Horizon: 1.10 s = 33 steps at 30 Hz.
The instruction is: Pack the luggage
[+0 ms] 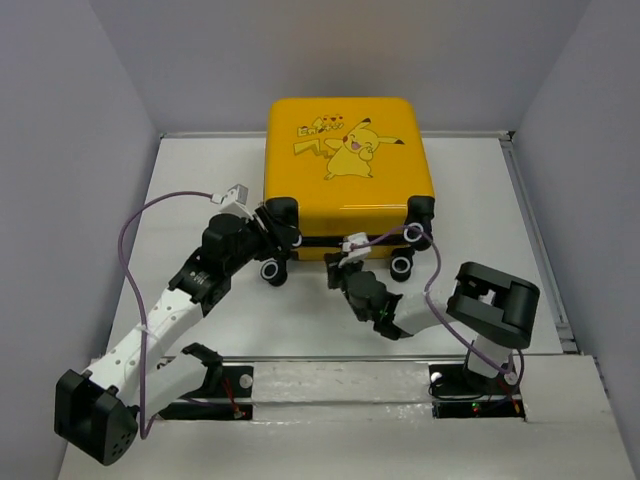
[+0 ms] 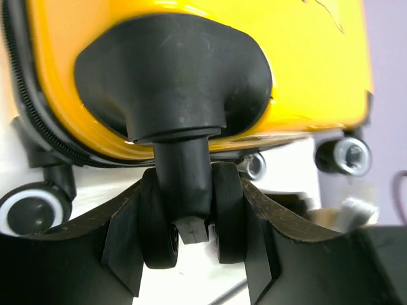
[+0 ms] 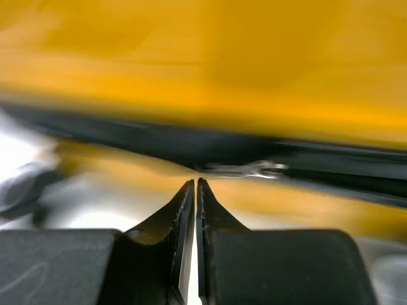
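The luggage (image 1: pixel 345 150) is a yellow Pikachu suitcase lying flat and closed at the back middle of the table, wheels toward me. My left gripper (image 1: pixel 268 228) is at its near left corner. In the left wrist view my left gripper (image 2: pixel 194 244) is shut on a black twin wheel (image 2: pixel 159 222) under the yellow shell (image 2: pixel 305 76). My right gripper (image 1: pixel 337 264) is at the near edge, right of the left one. In the right wrist view my right gripper (image 3: pixel 196 184) is shut, with its tips at the black zipper trim (image 3: pixel 159 136). A silver zipper pull (image 3: pixel 254 169) lies just past them. That view is blurred.
Other suitcase wheels stand at the near edge (image 1: pixel 403 265), also in the left wrist view (image 2: pixel 32 210). Grey walls close in the white table (image 1: pixel 180 200) on three sides. Purple cables (image 1: pixel 135 225) loop from both arms. A raised rim (image 1: pixel 535 240) runs along the table's right side.
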{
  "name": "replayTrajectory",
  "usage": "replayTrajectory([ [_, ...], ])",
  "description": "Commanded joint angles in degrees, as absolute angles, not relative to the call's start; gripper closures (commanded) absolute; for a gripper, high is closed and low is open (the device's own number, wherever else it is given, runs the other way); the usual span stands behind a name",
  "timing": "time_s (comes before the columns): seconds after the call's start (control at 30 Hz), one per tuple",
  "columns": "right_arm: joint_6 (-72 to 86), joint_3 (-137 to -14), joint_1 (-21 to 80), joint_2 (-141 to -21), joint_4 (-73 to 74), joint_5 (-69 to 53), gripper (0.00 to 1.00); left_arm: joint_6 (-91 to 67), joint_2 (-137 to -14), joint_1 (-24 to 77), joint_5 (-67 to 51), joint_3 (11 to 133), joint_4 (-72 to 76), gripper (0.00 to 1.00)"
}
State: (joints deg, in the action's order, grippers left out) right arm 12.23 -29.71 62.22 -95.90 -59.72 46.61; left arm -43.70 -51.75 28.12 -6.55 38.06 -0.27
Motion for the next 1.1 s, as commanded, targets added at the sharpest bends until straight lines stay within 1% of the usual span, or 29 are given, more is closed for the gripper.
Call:
replayTrajectory([
  [0.0, 17.41, -40.95, 73.45, -98.7, -60.41, 17.14, 0.93, -42.63, -49.75, 33.66, -22.51, 44.81, 22.07, 0.94],
  [0.03, 16.36, -42.35, 74.61, -97.05, -58.38, 18.88, 0.93, -42.1, -49.83, 33.66, -22.15, 45.52, 21.28, 0.94],
  [0.1, 15.81, -41.14, 75.5, -94.41, -55.55, 20.21, 0.93, -40.52, -49.57, 33.58, -21.19, 47.36, 19.0, 0.94],
  [0.13, 16.17, -38.26, 75.5, -92.57, -54.94, 20.82, 0.93, -39.91, -49.66, 33.66, -20.66, 47.81, 18.38, 0.94],
  [0.2, 16.17, -34.13, 74.89, -85.98, -49.61, 27.22, 0.93, -38.94, -49.48, 33.49, -19.52, 48.77, 16.97, 0.94],
  [0.27, 18.53, -31.48, 73.13, -79.15, -44.68, 26.81, 0.93, -39.37, -49.4, 33.49, -19.95, 48.43, 17.83, 0.94],
  [0.33, 18.72, -29.01, 72.6, -75.6, -43.25, 28.2, 0.93, -40.25, -49.57, 33.49, -20.13, 48.16, 18.37, 0.94],
  [0.37, 19.85, -28.66, 72.6, -72.89, -36.72, 29.43, 0.93, -40.17, -49.66, 33.4, -19.87, 48.25, 18.02, 0.94],
  [0.4, 20.99, -28.39, 71.9, -71.38, -33.34, 31.97, 0.93, -39.64, -49.66, 33.4, -19.6, 48.34, 17.76, 0.94],
  [0.43, 21.88, -27.26, 70.42, -69.63, -31.66, 34.17, 0.93, -39.2, -49.48, 33.4, -19.16, 48.6, 17.41, 0.94],
  [0.47, 23.45, -25.68, 67.7, -67.52, -30.07, 32.54, 0.93, -38.76, -49.31, 33.4, -18.64, 48.86, 16.79, 0.94],
  [0.5, 27.38, -21.75, 64.63, -62.98, -27.54, 30.0, 0.93, -38.41, -49.13, 33.4, -17.85, 49.3, 16.09, 0.94],
  [0.57, 29.79, -17.6, 59.53, -58.29, -26.72, 26.39, 0.93, -37.62, -48.78, 33.31, -17.4, 49.39, 15.82, 0.94],
  [0.6, 30.58, -16.71, 56.54, -56.44, -22.89, 26.02, 0.93, -37.53, -48.69, 33.4, -17.23, 49.22, 15.65, 0.94],
  [0.63, 30.5, -17.13, 56.51, -55.21, -20.76, 26.89, 0.92, -37.53, -48.69, 33.31, -17.31, 48.87, 15.64, 0.94],
  [0.67, 29.71, -17.75, 55.9, -54.41, -18.74, 29.16, 0.82, -37.53, -48.69, 33.4, -17.49, 48.61, 15.91, 0.94],
  [0.73, 28.22, -20.56, 55.37, -55.28, -15.3, 30.23, 0.73, -37.79, -48.95, 33.31, -18.28, 47.64, 16.61, 0.94],
  [0.77, 28.04, -21.44, 54.76, -56.41, -15.12, 30.41, 0.63, -37.79, -49.04, 33.4, -18.54, 47.38, 16.96, 0.94],
  [0.8, 27.86, -22.23, 54.76, -57.21, -15.38, 30.15, 0.59, -37.79, -49.04, 33.4, -18.63, 47.03, 17.4, 0.94],
  [0.87, 27.08, -24.78, 54.23, -59.75, -16.43, 31.11, 0.51, -37.88, -48.87, 33.31, -18.72, 46.41, 18.1, 0.94],
  [0.93, 26.02, -26.97, 54.23, -61.69, -16.96, 31.11, 0.47, -38.05, -48.87, 33.4, -18.81, 46.14, 18.37, 0.94],
  [0.97, 25.23, -29.33, 54.23, -62.74, -17.14, 31.2, 0.42, -38.14, -48.95, 33.4, -18.81, 45.97, 18.63, 0.94],
  [1.03, 24.7, -31.46, 54.23, -66.17, -16.96, 33.21, 0.4, -38.58, -49.13, 33.4, -19.42, 45.35, 19.25, 0.94],
  [1.07, 24.78, -32.33, 54.23, -66.96, -16.7, 35.57, 0.37, -38.67, -49.13, 33.4, -19.6, 45.26, 19.34, 0.94],
])
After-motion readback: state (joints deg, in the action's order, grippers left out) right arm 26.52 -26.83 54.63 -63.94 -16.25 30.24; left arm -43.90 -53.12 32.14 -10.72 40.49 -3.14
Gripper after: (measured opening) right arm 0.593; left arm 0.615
